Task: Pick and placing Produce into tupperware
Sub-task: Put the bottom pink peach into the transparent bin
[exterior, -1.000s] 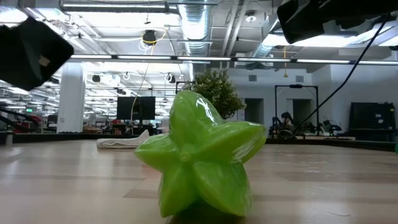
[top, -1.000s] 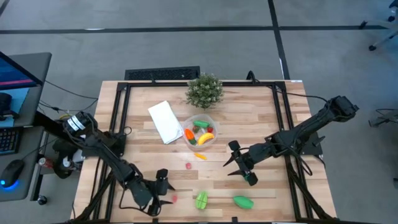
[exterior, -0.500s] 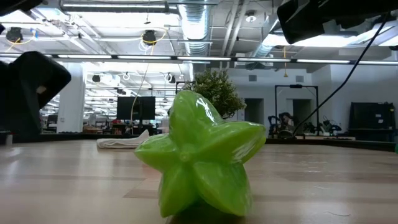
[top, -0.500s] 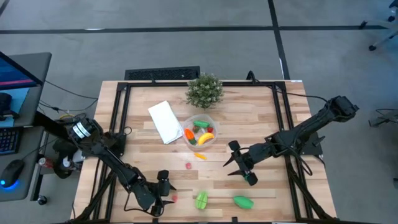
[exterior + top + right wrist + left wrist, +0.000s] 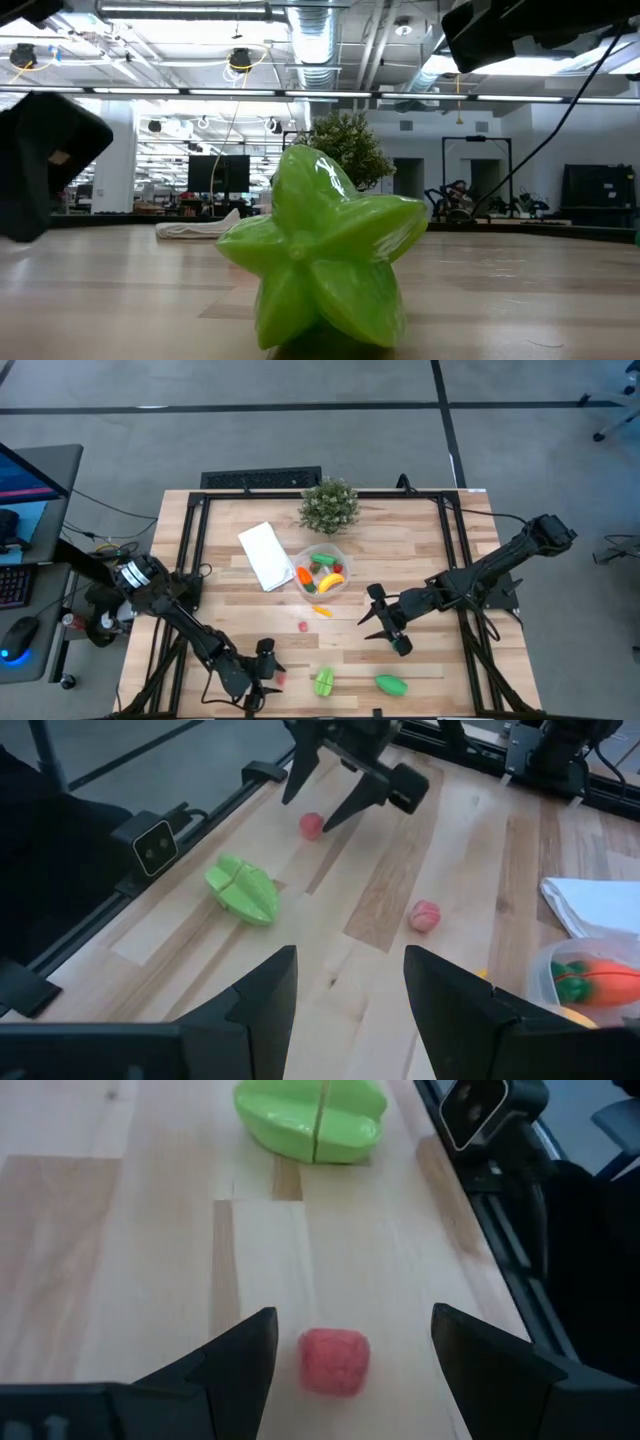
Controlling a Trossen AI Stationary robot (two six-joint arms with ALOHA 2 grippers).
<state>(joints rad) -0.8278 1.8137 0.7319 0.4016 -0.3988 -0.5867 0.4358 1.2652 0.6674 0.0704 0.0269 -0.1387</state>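
Observation:
A small red piece of produce (image 5: 335,1362) lies on the table near the front edge. My left gripper (image 5: 350,1320) is low over it and open, with one finger on each side and a gap to both. A green star-shaped fruit (image 5: 324,681) and a green piece (image 5: 391,684) lie to its right. Another red piece (image 5: 303,627) and an orange piece (image 5: 321,611) lie nearer the middle. The round clear tupperware (image 5: 321,571) stands on the table and holds several pieces of produce. My right gripper (image 5: 385,625) hangs open above the table with nothing in it.
A white flat piece (image 5: 266,555) lies left of the tupperware, and a bushy potted plant (image 5: 329,506) stands behind it. Black frame rails (image 5: 190,560) run along the table's sides. A camera block (image 5: 480,1110) sits at the front edge beside the star fruit.
My left gripper has come down toward the table and a little toward the small red piece by the front edge, staying open and keeping its tilt. The produce has not moved.

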